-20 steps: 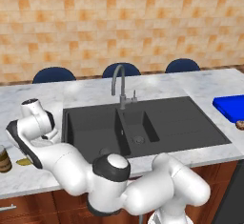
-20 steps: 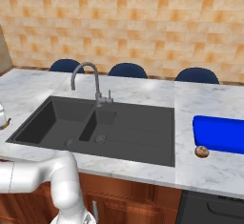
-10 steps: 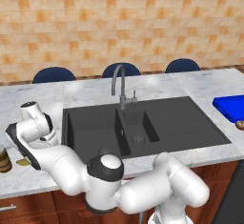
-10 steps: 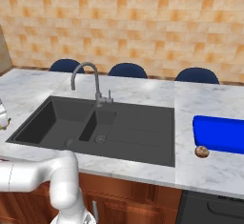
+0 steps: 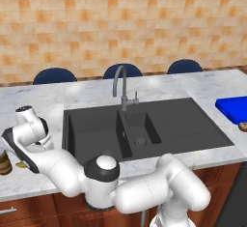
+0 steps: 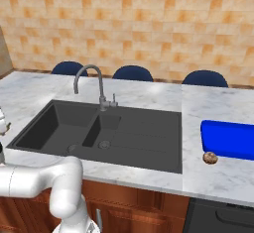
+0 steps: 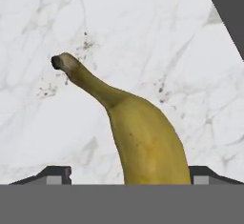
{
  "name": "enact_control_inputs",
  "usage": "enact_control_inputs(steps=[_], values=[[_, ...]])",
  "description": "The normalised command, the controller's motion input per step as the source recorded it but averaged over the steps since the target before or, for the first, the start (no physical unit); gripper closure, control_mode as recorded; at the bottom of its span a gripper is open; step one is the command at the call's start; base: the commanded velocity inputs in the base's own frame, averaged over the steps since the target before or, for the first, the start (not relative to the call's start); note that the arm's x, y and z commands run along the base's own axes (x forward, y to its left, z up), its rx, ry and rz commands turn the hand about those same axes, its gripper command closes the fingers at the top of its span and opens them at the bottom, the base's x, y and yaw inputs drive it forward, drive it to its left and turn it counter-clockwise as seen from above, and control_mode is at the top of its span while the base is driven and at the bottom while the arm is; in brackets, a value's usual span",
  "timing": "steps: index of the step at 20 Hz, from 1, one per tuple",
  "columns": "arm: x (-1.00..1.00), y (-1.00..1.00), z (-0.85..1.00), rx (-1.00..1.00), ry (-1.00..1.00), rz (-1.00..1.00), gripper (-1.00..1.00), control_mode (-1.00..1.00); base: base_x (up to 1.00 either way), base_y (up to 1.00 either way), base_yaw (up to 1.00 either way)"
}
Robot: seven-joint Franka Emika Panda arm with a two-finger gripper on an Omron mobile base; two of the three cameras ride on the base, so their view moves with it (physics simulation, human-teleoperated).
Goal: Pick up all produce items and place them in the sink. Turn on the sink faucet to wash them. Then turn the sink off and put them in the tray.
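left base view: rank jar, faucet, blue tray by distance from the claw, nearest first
1. Jar: far left counter edge, right beside the claw, which is down by the banana on the counter left of the sink.
2. Faucet: centre, behind the sink.
3. Blue tray: far right counter.

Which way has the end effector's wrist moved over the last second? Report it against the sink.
Yes: in the left base view the wrist has edged slightly left and down, away from the sink's left rim, toward the brown jar.
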Motion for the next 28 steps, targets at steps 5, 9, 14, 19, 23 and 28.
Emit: enact_control_inputs(steps=[5, 9, 14, 19, 23, 28], values=[[0.00, 0.11, -0.31, 0.00, 0.03, 0.00, 1.00, -1.00, 0.00, 0.00, 0.00], [-0.01, -0.04, -0.18, 0.00, 0.01, 0.00, 1.00, -1.00, 0.00, 0.00, 0.00], [-0.05, -0.61, 0.02, 0.01, -0.06, 0.00, 1.00, -1.00, 0.00, 0.00, 0.00], [-0.17, -0.83, 0.39, 0.02, -0.08, -0.03, 1.00, -1.00, 0.00, 0.00, 0.00], [-0.21, -0.87, 0.41, 0.02, -0.08, -0.02, 1.00, -1.00, 0.00, 0.00, 0.00], [-0.20, -0.94, 0.37, 0.03, -0.07, 0.00, 1.00, -1.00, 0.00, 0.00, 0.00]])
